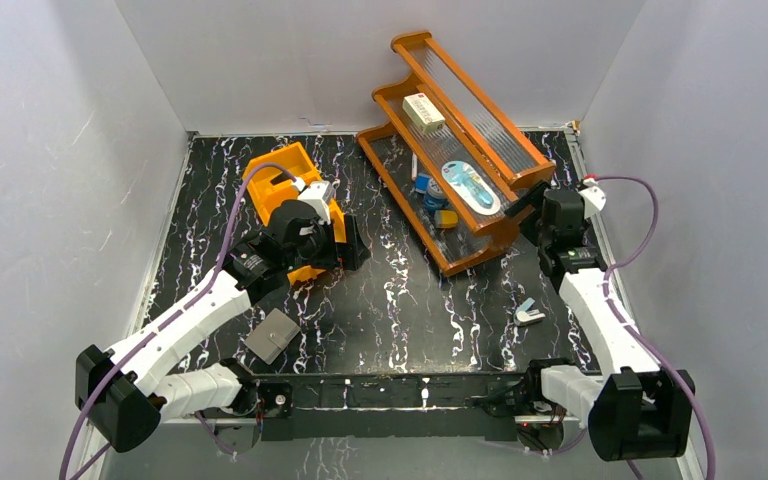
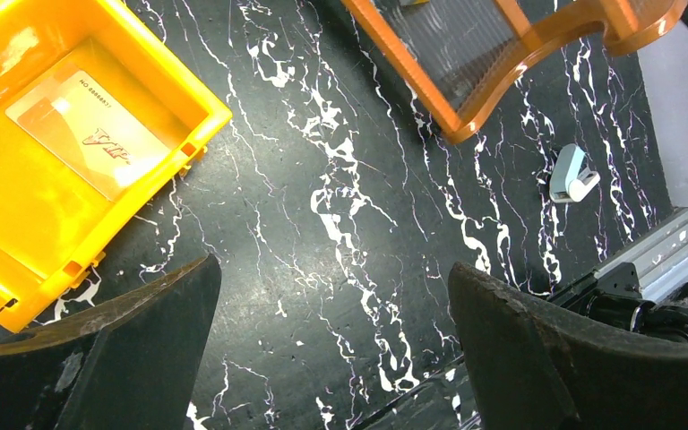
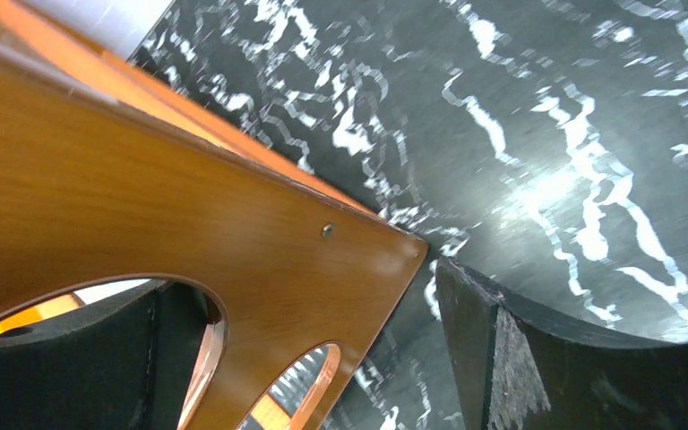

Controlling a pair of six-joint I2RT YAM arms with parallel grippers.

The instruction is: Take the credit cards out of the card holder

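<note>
Your left pincer (image 2: 331,285) hangs released over the table (image 2: 340,143), with nothing between its fingers. One credit card (image 2: 90,134) lies in the orange bin (image 2: 193,90), just ahead of it and to its left. The card holder (image 1: 272,336) lies behind this pincer, on the table beside its own forearm, and I cannot tell if cards remain inside it. I judge that you are between two cards, but the next move asks you to close the right pincer on the rack's end panel. Your right pincer (image 3: 297,282) is released too. The end panel of the wooden rack (image 3: 143,179) reaches in between its fingers, and the holder is far off to its side.
</note>
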